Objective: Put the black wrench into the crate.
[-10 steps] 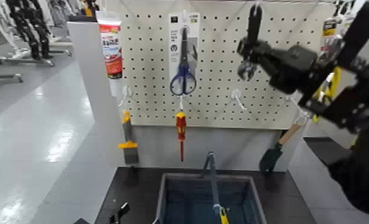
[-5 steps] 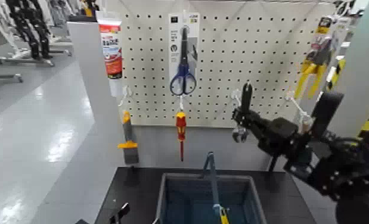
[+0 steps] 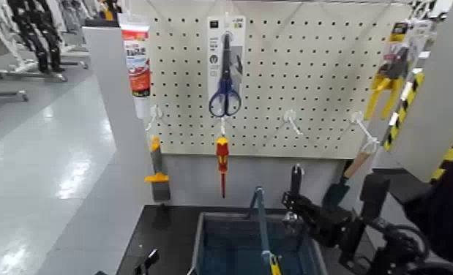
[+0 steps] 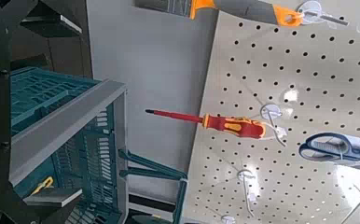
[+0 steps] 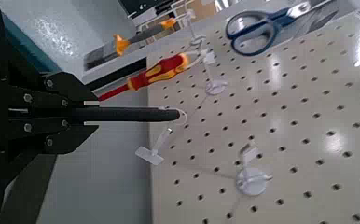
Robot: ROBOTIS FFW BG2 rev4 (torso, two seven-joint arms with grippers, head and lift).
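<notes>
The right end effector [image 3: 295,200], farther away than the open, parked left one [image 4: 57,110], is clamped shut on the black wrench [image 3: 296,180], upright, jaw toward six o'clock, over the crate's [image 3: 233,216] one-o'clock side.

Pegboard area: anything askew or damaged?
Only the trowel: it hangs slanted, while the screwdriver hangs straight. No damage or spill visible. Right gripper, by the crate, grips the black wrench.

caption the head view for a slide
Right end effector holding the black wrench above the right side of the crate, before a pegboard
</notes>
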